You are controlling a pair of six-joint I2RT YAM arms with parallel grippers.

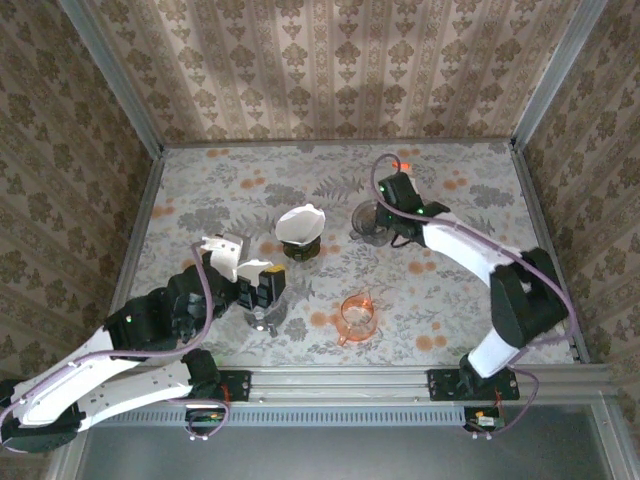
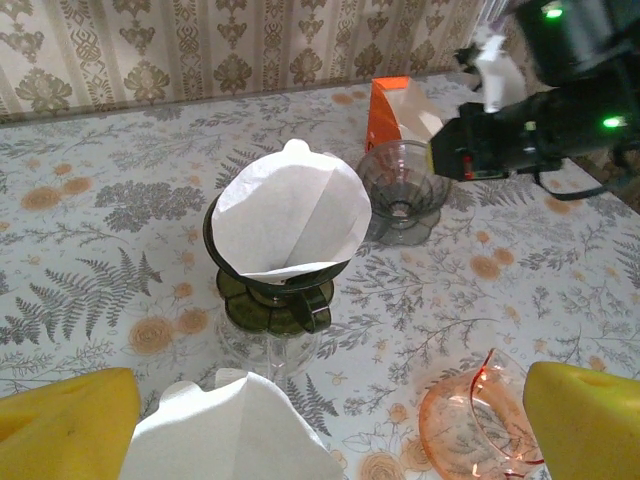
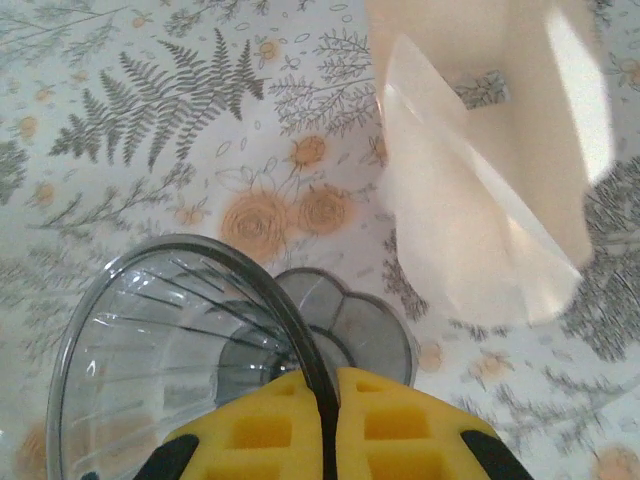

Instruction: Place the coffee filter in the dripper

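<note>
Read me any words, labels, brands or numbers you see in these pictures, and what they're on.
No readable text. The orange filter box shows a plain face, the white filter is blank, and the clear dripper held by the right tool bears no marking.

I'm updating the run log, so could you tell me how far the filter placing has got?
Done: a white paper cone filter sits in the dark green plastic dripper. In hand: the right gripper pinches the rim of the smoky clear dripper, which is empty; the open left gripper hovers over a second white filter. Left: seating that filter, probably; the orange translucent dripper is empty too.
</note>
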